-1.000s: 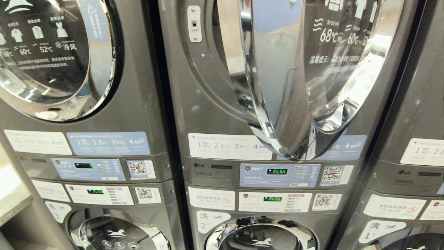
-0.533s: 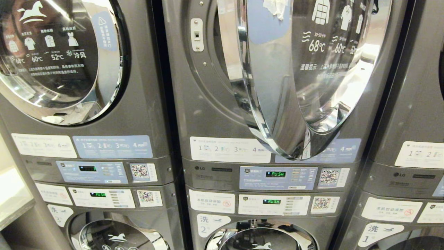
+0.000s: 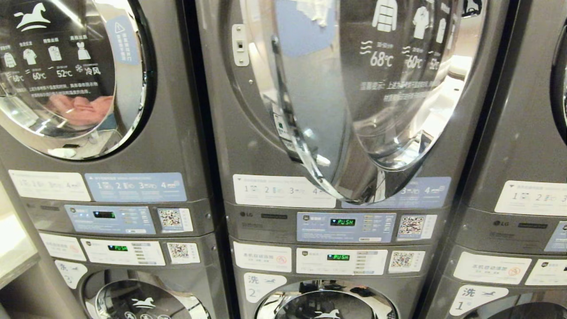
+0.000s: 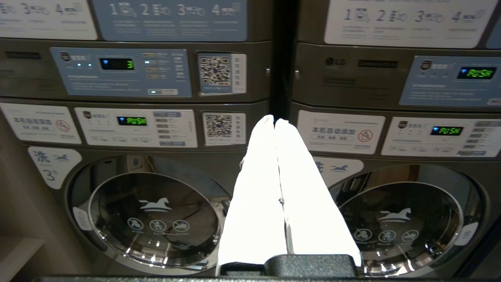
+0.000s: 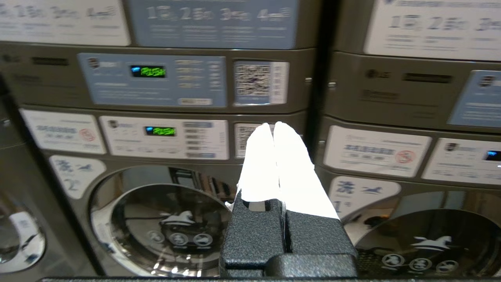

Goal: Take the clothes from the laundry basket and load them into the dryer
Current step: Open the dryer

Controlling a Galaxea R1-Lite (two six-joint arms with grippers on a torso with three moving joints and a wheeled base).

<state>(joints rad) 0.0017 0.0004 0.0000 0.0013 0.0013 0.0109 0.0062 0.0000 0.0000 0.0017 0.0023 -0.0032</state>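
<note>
The dryer is the upper grey machine in the middle of the head view. Its round chrome-rimmed door stands partly swung out, hinged on the right. The laundry basket and the clothes are out of view. Neither arm shows in the head view. My left gripper is shut, white fingers pressed together with nothing between them, pointing at the seam between two lower machines. My right gripper is likewise shut and empty, facing the lower machines' control panels.
More stacked grey machines stand on both sides, the left upper door closed. Lower washer doors are closed. Control panels show green "PUSH". A pale shelf edge sits at far left.
The whole head picture has shifted left and down, so the camera moved. The dryer door's free edge now stands nearer the latch side. A pink reflection has appeared in the left door's glass.
</note>
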